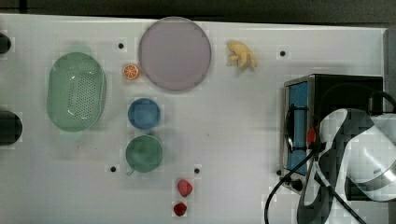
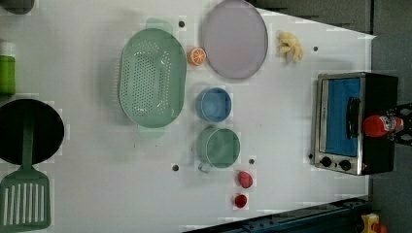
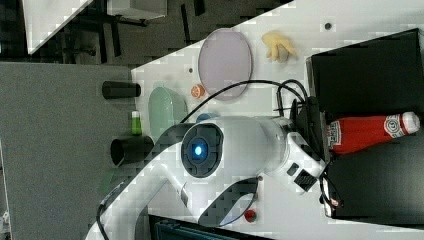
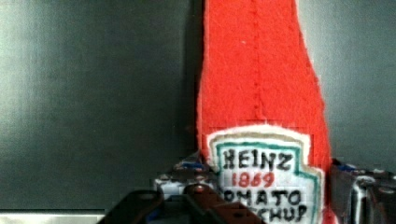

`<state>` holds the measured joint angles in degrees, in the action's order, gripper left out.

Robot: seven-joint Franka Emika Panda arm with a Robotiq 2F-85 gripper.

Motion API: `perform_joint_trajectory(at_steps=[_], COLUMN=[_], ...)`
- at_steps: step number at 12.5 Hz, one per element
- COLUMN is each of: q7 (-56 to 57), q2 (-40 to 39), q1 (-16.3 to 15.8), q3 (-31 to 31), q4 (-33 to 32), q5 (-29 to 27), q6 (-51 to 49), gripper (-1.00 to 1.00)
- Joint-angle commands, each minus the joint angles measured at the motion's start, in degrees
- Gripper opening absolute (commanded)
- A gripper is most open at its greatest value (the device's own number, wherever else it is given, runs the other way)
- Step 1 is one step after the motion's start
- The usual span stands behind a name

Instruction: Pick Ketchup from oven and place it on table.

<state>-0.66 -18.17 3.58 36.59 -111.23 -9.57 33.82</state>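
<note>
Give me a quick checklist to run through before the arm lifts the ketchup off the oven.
1. Ketchup lies flat on top of the oven: ok.
2. Gripper straddles the bottle at its label, a finger on each side: ok.
3. Fingers clamped firmly on the bottle: cannot tell.
4. Oven door shut, nothing snagging: ok.
5. Bare table between the oven and the bowls for the drop: ok.
6. Black cable beside the arm free of the bottle: cannot tell.
</note>
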Motion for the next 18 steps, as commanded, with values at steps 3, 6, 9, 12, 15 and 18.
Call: perform_joint_trajectory(at_steps=[3,6,9,12,15,18], q7=[-1.87,-1.87,-1.88,-1.88,-1.87,-1.88], q2=[6.59,9.92,9.78,9.83,9.82,9.53], q1=[-4.27,-9.62,-11.97,-12.92,-12.98,-12.75], q3=[-2.58,-12.46,-22.24,-26.39,-26.47,-26.13], q4=[10.52,12.39,9.69,4.03,-4.23,-12.97], q5=[3.49,3.98,4.00,4.00,4.91,5.46], q6=[-11.50,-13.88,-13.81,-12.11,-4.06,5.47], gripper=[0.23,0.23,0.23,0.23,0.23,0.23])
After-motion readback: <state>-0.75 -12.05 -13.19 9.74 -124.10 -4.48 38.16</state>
